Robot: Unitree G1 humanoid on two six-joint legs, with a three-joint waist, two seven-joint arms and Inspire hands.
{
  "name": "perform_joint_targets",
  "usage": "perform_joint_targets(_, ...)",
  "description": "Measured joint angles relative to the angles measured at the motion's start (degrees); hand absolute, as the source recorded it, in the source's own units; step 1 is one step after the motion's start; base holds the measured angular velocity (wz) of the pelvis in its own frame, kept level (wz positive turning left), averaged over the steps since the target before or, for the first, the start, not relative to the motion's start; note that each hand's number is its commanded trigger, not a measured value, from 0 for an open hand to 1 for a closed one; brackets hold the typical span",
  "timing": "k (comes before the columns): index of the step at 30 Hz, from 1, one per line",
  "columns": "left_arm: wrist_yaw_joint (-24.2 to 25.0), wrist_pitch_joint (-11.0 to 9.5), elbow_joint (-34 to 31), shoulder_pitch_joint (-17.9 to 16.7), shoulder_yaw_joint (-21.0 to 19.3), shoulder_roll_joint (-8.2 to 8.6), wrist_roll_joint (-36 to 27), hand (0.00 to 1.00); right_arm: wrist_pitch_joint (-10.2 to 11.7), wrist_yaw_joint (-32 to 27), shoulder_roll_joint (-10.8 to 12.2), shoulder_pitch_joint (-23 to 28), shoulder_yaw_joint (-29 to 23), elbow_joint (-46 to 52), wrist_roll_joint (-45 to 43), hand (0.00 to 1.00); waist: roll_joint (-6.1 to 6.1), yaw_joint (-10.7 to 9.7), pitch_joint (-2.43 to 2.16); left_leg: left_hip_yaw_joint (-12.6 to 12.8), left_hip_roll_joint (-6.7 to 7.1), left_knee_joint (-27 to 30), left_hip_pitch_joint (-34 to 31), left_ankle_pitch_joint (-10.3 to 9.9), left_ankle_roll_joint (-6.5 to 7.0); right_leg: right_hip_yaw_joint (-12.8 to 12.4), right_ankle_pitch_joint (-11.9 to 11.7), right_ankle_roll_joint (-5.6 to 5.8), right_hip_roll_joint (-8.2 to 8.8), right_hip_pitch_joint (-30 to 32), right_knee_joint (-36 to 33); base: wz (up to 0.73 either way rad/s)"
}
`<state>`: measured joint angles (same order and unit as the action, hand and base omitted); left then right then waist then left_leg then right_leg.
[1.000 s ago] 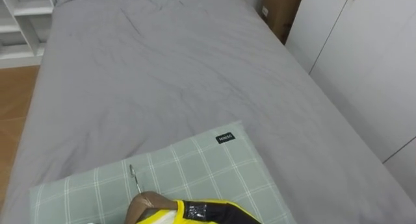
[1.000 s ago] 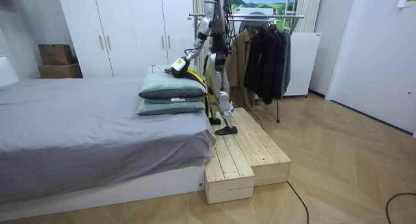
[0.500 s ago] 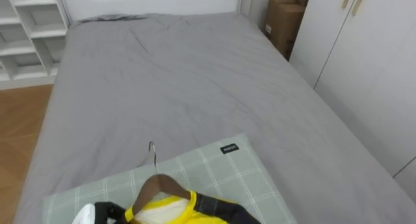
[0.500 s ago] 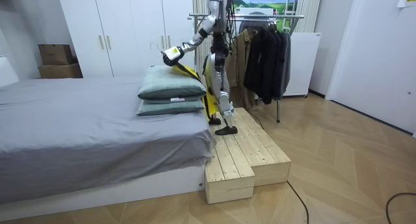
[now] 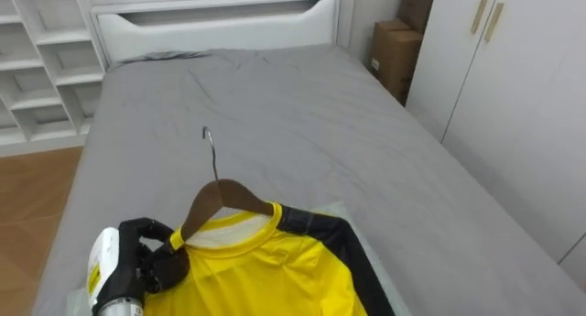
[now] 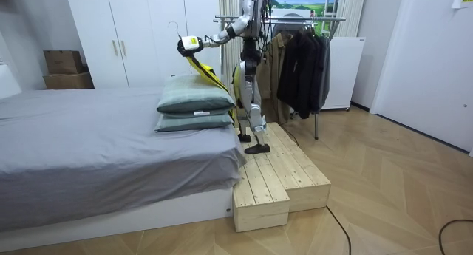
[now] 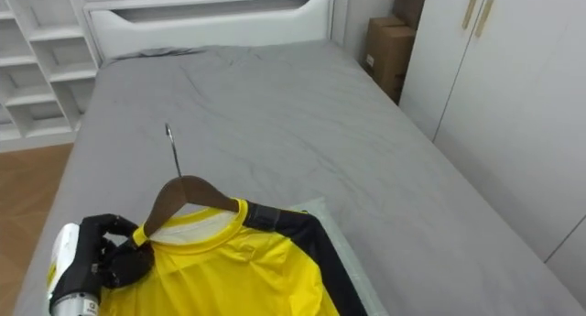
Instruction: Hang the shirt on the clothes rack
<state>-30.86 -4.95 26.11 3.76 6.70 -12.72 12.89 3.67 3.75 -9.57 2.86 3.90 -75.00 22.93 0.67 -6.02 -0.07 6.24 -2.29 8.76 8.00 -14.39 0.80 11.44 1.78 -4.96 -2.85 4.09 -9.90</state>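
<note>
A yellow shirt with dark sleeves (image 5: 265, 272) hangs on a wooden hanger (image 5: 225, 199) with a metal hook (image 5: 208, 147). My left hand (image 5: 151, 261) is shut on the hanger's left end, at the lower left of the eye views. The shirt is held up above the green checked pillow (image 5: 340, 211), which it mostly hides. In the room view I stand on a wooden platform (image 6: 277, 174) at the bed's side, left arm stretched out, the left hand (image 6: 188, 44) holding the shirt (image 6: 205, 69) over the stacked pillows (image 6: 195, 101).
The grey bed (image 5: 293, 114) stretches ahead to a white headboard (image 5: 215, 18). White shelves (image 5: 37, 73) stand at the left, a cardboard box (image 5: 396, 50) and white wardrobe doors (image 5: 513, 105) at the right. Behind me a clothes rack (image 6: 295, 18) holds dark garments (image 6: 303, 63).
My left hand has lifted the hanger and yellow shirt up off the pillow. The head camera has tipped upward, so the headboard now shows.
</note>
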Motion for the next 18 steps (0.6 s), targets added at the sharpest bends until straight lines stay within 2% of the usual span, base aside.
perform_joint_targets(5,0.02,-0.11,-4.95,-0.23,0.00,-0.15,-0.38,1.00,0.00,-0.40,-0.46,0.63,-0.57,0.00,-1.38,0.00,0.08,0.06,0.05,0.05,-0.13,-0.08,1.02,0.03,-0.07,-0.23,0.32,-0.16,-0.22,-0.86,0.00,-0.02)
perform_joint_targets(8,0.09,-0.36,-5.82,-0.24,-0.01,-0.30,-0.98,1.00,0.00,-0.86,-0.61,0.84,-0.71,0.01,-3.01,0.00,0.42,0.03,0.25,0.05,-0.13,-0.21,2.03,0.00,-0.11,-0.48,0.56,-0.01,-0.30,-1.70,-0.04,-0.05)
perform_joint_targets(13,0.13,-0.39,-5.95,-0.24,-0.63,-0.83,-1.20,1.00,0.03,-1.43,-0.93,1.15,-1.24,0.06,-6.28,0.00,0.45,-0.05,0.31,0.31,-0.02,-1.04,2.72,-0.02,-0.10,-0.85,0.83,0.12,-0.30,-1.47,-0.93,-0.02)
perform_joint_targets(18,-0.81,-0.39,-7.01,-0.24,-2.10,-2.01,-0.94,1.00,0.02,-7.44,-1.61,1.50,-3.86,0.25,-12.76,0.00,0.82,-0.27,0.53,0.72,0.05,-0.99,2.58,-0.13,-0.09,-1.15,1.23,0.14,-0.20,-0.83,-1.80,-0.04)
